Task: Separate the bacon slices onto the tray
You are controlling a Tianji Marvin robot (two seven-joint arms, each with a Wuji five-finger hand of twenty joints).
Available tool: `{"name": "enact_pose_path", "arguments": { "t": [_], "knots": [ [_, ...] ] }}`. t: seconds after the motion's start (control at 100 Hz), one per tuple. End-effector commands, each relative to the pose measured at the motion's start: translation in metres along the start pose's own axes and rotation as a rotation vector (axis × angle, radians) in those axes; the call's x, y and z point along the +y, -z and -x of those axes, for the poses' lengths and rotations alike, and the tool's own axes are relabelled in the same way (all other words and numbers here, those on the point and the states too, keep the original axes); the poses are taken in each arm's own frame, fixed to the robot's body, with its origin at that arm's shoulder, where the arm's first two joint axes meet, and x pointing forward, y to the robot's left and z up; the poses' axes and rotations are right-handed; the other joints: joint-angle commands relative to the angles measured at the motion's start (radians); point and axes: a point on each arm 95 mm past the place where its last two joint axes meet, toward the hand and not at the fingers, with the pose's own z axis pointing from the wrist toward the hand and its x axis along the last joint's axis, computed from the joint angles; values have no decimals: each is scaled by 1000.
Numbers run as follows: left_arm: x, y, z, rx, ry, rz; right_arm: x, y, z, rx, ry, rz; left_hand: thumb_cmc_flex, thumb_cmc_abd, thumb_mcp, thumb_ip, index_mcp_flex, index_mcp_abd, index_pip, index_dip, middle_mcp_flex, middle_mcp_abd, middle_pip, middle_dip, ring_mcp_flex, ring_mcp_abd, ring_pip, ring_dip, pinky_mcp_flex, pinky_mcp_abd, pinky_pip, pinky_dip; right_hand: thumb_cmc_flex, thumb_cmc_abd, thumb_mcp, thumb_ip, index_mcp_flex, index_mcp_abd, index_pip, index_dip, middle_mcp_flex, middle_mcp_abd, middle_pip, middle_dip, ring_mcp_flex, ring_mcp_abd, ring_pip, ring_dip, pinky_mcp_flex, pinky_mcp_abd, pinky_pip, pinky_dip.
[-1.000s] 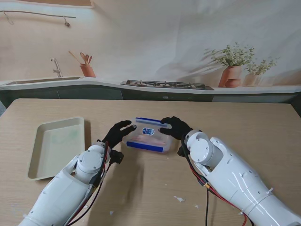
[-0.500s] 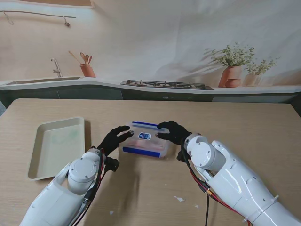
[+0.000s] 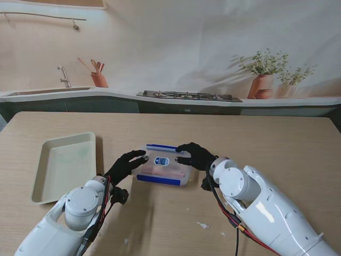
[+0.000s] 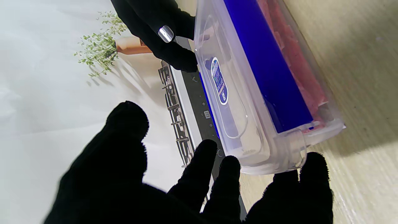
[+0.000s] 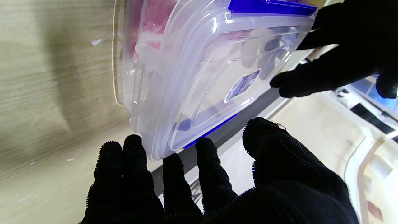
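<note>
Box (image 3: 162, 165): lidded, clear with blue clips, held above the worktop (image 3: 266, 138) near its middle; bacon (image 4: 289, 59) shows pink inside.
Left robot hand (image 3: 126, 165): fingers spread, tips at the box's left end, carrying it together with the right hand.
Right robot hand (image 3: 196, 155): fingers apart against the right end, helping to carry the box.
Tray (image 3: 47, 184): by the worktop's left edge, well apart, awaiting slices.

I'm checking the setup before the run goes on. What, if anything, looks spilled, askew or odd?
A few small white flecks lie on the table nearer to me. The lidded box is held up between both hands; the tray looks bare.
</note>
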Motion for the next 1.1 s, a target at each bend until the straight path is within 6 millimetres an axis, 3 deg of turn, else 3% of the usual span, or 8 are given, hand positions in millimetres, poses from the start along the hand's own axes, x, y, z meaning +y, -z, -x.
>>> {"name": "enact_pose_path", "arguments": {
  "t": [0.0, 0.08, 0.36, 1.09],
  "knots": [
    [18, 6, -1, 17, 13, 61, -37, 7, -6, 23, -26, -94, 3, 33, -21, 31, 18, -3, -5, -3, 50, 30, 75, 32, 67, -74, 102, 15, 14, 13, 8, -7, 8, 28, 3, 18, -17, 6, 5, -12, 149, 14, 204, 81, 37, -82, 53, 18, -19, -82, 40, -19],
    [21, 10, 0, 24, 11, 68, -40, 12, -6, 26, -34, -100, 5, 33, -24, 32, 18, -3, -6, -3, 53, 17, 76, 32, 68, -77, 102, 15, 17, 13, 9, -6, 8, 28, 1, 18, -18, 7, 5, -13, 149, 15, 204, 81, 36, -81, 52, 17, -20, -81, 40, -20],
    [32, 20, 6, 16, 63, 98, -41, 18, -6, 44, -19, -113, 11, 35, -30, 33, 19, -4, -7, -4, 50, 32, 72, 31, 69, -71, 101, 15, 20, 19, 13, -2, 8, 29, -6, 19, -22, 1, 1, -15, 140, 8, 197, 78, 29, -85, 43, 13, -24, -84, 35, -25],
    [41, 19, 3, 30, 81, 136, -34, 15, -1, 53, -20, -69, 14, 39, -45, 35, 19, -19, -3, -1, 49, 25, 72, 31, 67, -70, 101, 12, 22, 26, 11, -1, -7, 26, -26, 19, -34, -34, 3, -14, 104, -18, 176, 68, -4, -101, -24, -20, -30, -68, -53, -51]
  ]
}}
